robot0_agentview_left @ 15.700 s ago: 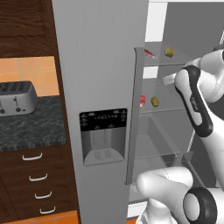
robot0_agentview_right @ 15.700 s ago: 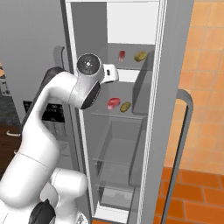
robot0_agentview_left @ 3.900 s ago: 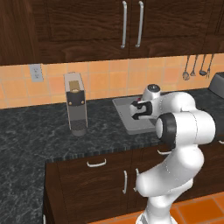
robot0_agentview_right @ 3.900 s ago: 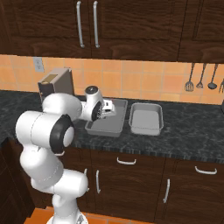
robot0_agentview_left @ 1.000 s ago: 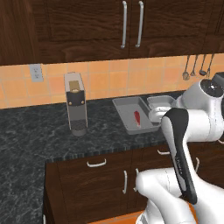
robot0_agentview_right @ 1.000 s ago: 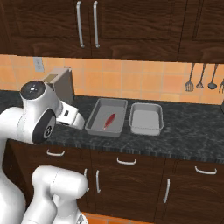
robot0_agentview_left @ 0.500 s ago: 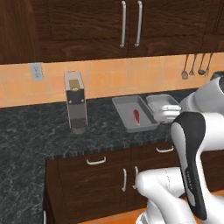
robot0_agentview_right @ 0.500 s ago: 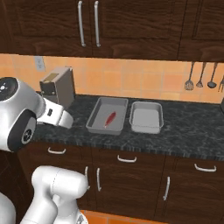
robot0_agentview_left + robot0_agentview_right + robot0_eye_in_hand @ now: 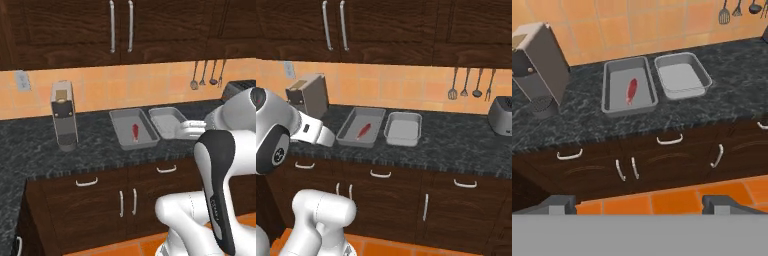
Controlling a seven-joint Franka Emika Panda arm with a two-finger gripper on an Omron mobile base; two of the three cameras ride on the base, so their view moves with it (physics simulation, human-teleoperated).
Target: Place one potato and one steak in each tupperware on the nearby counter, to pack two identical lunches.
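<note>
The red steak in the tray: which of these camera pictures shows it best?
The hand view shows the steak best: it looks down into the darker tupperware, so the whole slab shows. In the left base view the steak is a small upright sliver; in the right base view it lies slanted and small.

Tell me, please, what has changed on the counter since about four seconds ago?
Nothing: the steak already lay inside the darker tupperware then, and the pincer was already drawn back, open. The lighter tupperware and the counter stayed as they were.
</note>
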